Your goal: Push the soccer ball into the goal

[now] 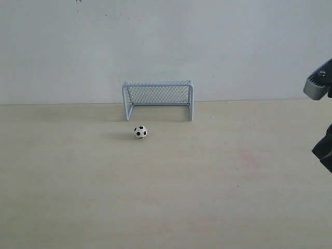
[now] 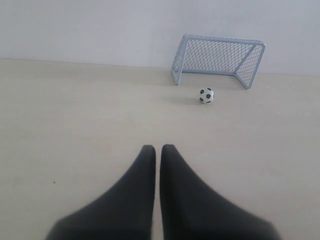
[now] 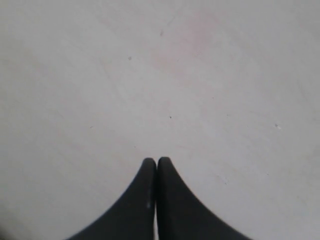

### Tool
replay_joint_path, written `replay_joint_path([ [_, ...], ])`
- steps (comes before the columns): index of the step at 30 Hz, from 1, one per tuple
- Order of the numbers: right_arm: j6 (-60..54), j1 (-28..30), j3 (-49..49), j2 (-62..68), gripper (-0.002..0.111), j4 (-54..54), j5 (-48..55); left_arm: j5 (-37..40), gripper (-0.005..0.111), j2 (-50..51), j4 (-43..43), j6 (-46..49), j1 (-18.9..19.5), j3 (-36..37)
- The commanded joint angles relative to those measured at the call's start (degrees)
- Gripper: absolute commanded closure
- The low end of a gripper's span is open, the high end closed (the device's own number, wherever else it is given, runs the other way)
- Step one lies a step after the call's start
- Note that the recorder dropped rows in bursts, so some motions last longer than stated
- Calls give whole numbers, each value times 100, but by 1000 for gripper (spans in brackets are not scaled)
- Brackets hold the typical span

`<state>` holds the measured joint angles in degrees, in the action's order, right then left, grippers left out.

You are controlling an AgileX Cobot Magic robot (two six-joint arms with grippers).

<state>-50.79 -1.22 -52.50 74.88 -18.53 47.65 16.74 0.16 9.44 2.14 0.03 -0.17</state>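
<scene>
The small black-and-white soccer ball rests on the table just in front of the goal, near its left post, outside the mouth. The left wrist view shows the soccer ball and the goal far beyond my left gripper, whose black fingers are shut with nothing between them. My right gripper is shut too, empty, over bare table with neither ball nor goal in its view. In the exterior view only part of the right arm shows at the right edge.
The pale wooden table meets a white wall right behind the goal. A faint pink stain marks the table's right half.
</scene>
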Motion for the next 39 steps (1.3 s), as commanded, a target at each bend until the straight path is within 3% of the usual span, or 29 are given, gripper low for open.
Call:
replay_joint_path([
  [1, -5, 32, 14, -827, 108, -3, -83, 0, 102, -16, 55, -46, 19, 17],
  [10, 1019, 32, 794, -3180, 108, -1153, -2566, 0, 102, -16, 55, -46, 19, 17],
  [15, 1116, 32, 2468, -4155, 108, -2192, -4262, 0, 102, -16, 55, -46, 19, 17],
  [20, 1256, 32, 4022, -5053, 108, -2613, -5134, 0, 102, -16, 55, -46, 19, 17],
  [27, 1470, 32, 5236, -6457, 108, -2613, -5293, 0, 102, -16, 55, -46, 19, 17],
  [39, 1392, 3, 5250, -7023, 108, -2588, -4828, 0, 102, -16, 55, -46, 19, 17],
])
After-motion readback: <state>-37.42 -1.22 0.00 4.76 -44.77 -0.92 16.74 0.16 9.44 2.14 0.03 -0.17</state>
